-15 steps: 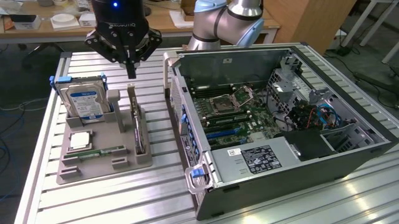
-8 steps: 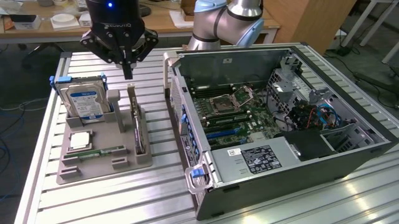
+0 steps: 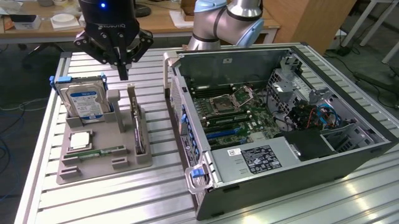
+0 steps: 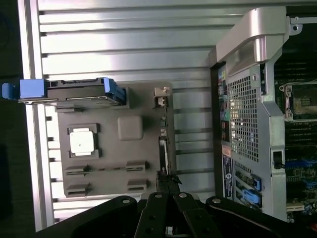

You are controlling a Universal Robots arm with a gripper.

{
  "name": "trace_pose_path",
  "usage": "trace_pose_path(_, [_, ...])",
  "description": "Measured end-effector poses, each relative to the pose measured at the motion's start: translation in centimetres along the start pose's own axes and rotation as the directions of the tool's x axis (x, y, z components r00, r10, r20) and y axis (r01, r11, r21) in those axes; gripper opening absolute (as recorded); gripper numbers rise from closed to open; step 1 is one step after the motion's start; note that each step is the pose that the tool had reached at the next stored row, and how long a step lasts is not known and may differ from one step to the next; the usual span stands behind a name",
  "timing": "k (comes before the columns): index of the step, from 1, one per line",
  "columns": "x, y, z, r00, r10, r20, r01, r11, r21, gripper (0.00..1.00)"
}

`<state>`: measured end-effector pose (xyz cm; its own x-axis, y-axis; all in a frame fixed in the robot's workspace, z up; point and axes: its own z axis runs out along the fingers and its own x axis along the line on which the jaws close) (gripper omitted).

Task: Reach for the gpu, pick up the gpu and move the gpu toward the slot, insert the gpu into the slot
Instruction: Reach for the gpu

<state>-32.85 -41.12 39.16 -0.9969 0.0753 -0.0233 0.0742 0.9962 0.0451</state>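
A gray tray (image 3: 93,170) sits on the metal table (image 3: 124,200). It has little pockets, and things stand or lie in them. The gpu (image 3: 136,126) stands on its thin edge in a long pocket on the side of the tray nearest the computer case (image 3: 281,177). A hard drive (image 3: 87,102) with a blue label stands up in a pocket at the tray's far end. In front of it a square silver chip (image 3: 80,140) lies flat in the tray, and a short green memory stick (image 3: 103,151) lies in a thin pocket just beside the chip.

The gripper (image 3: 123,74) hangs over the tray's nearer half, just above the end of the gpu. Its fingers are pressed together into a point and hold nothing.

The open computer case is just beside the tray. Inside lies the green motherboard (image 3: 249,116), and the slot (image 3: 223,134) on it has nothing in it.
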Motion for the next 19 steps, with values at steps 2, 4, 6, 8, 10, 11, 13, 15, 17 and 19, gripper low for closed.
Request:
trace_pose_path(2, [0.2, -0.05, -0.01, 1.0, 0.0, -0.0001, 0.0, 1.0, 0.0001, 0.1])
trace_pose_path(4, [0.4, -0.1, -0.01, 1.0, 0.0, 0.0, 0.0, 1.0, 0.0, 0.1])
trace_pose_path(6, [0.6, -0.15, -0.02, 1.0, 0.0, 0.0, 0.0, 1.0, 0.0, 0.1])
trace_pose_path(8, [0.9, -0.2, -0.02, 1.0, 0.0, 0.0, 0.0, 1.0, 0.0, 0.1])
trace_pose_path(10, [1.1, -0.25, -0.02, 1.0, 0.0, -0.0001, 0.0, 1.0, 0.0, 0.1])
trace_pose_path(11, [1.2, -0.28, -0.03, 1.0, 0.0, 0.0, 0.0, 1.0, 0.0, 0.1])
trace_pose_path(13, [1.4, -0.33, -0.03, 1.0, 0.0, -0.0001, 0.0, 1.0, 0.0, 0.1])
trace_pose_path(15, [1.6, -0.38, -0.04, 1.0, 0.0, -0.0001, 0.0, 1.0, 0.0001, 0.1])
trace_pose_path(17, [1.8, -0.43, -0.04, 1.0, 0.0, 0.0, 0.0, 1.0, 0.0, 0.1])
trace_pose_path(19, [2.1, -0.48, -0.04, 1.0, 0.0, 0.0, 0.0, 1.0, 0.0, 0.1])
